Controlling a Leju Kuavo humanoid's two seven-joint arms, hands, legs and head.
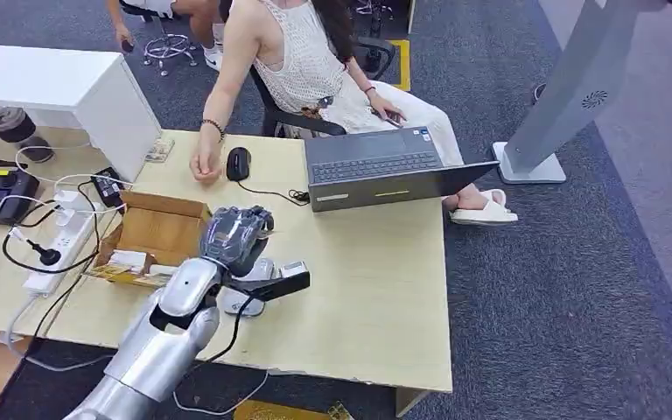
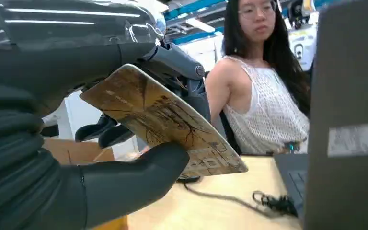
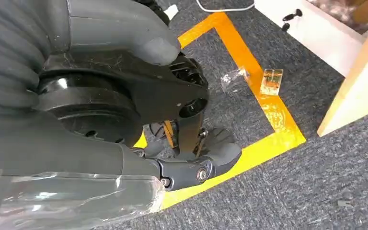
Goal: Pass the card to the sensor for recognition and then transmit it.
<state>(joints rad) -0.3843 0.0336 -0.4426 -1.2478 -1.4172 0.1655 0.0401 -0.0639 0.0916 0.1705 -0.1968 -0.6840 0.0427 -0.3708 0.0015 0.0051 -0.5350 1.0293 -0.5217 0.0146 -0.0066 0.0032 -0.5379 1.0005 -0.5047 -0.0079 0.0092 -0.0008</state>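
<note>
Office, light wood desk [image 1: 376, 289] on grey carpet. Left hand [image 1: 236, 234] above desk near cardboard box [image 1: 162, 229], covering sensor [image 1: 273, 280] beneath; card hidden from head view. Left wrist view: card [image 2: 163, 120] pinched between thumb and fingers [image 2: 177, 60]. Right hand [image 3: 124, 120] hanging over floor, finger pose unclear. Beyond: mouse [image 1: 239, 163], laptop [image 1: 385, 166], seated person [image 1: 315, 61].

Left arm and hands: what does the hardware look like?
The left arm is glossy silver with black joint gaps. Its left hand has a dark grey, shiny back and a grey ribbed cover. The right hand shows a thick grey thumb, black linkages and clear wrap.
</note>
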